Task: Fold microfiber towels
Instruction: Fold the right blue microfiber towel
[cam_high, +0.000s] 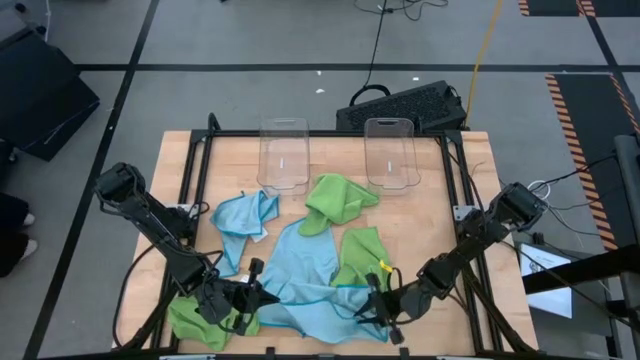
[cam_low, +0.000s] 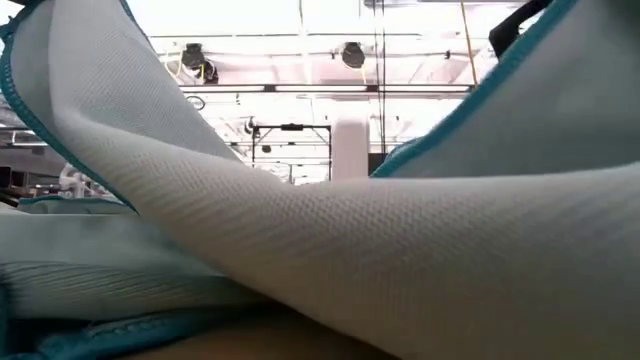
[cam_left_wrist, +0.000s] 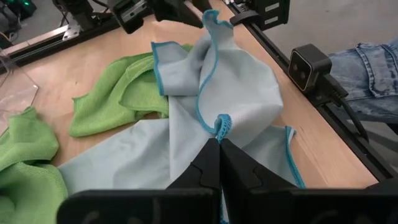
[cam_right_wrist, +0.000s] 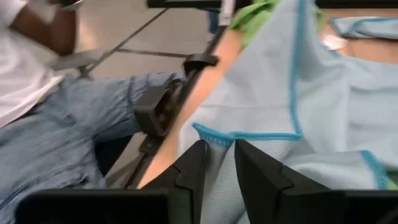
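A large light blue towel (cam_high: 300, 275) lies rumpled at the table's near middle and fills the low view (cam_low: 400, 250). My left gripper (cam_left_wrist: 219, 142) is shut on its teal-trimmed edge, at the towel's near left (cam_high: 255, 297). My right gripper (cam_right_wrist: 221, 155) stands at the towel's near right (cam_high: 372, 300), slightly open, with the towel's hemmed edge (cam_right_wrist: 214, 135) lying in the gap between the fingers. A smaller blue towel (cam_high: 242, 215) and three lime green towels (cam_high: 335, 198), (cam_high: 360, 255), (cam_high: 195, 320) lie rumpled around it. My left gripper pinches a bunched bit of the blue towel's teal hem (cam_left_wrist: 222, 126) between its two fingertips. The fingers slant down toward the table. The cloth rises in a ridge from the pinch, and the rest lies on the table. My right gripper has the hem between its parted fingers; whether they touch it I cannot tell.
Two clear plastic bins (cam_high: 285, 155), (cam_high: 390, 152) stand at the table's far side. A small camera block (cam_left_wrist: 309, 65) sits on the near frame rail. A person in jeans (cam_right_wrist: 68, 130) sits just beyond the near edge.
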